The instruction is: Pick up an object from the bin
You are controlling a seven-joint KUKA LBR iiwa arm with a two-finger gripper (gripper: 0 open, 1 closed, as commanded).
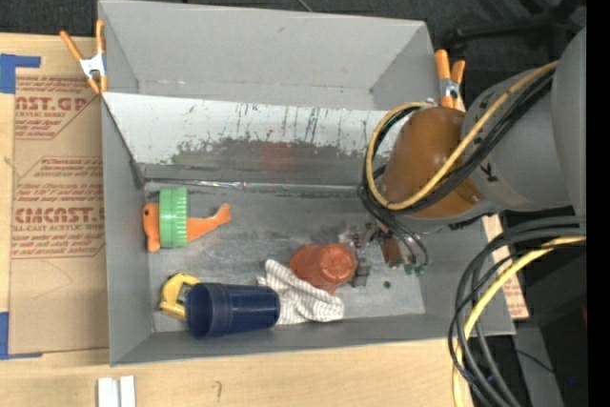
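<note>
Near the bin's [124,234] lower right corner, the arm [429,162] is reaching in from the right. Its jaws are hanging just beside the right side of a red round thing [322,264]; I cannot tell whether they are open or closed. The red thing is lying on the edge of a white cloth [300,298]. A blue cup [229,308] is lying along the lower edge, toward the left corner. A green and orange toy [176,219] is sitting by the left edge.
</note>
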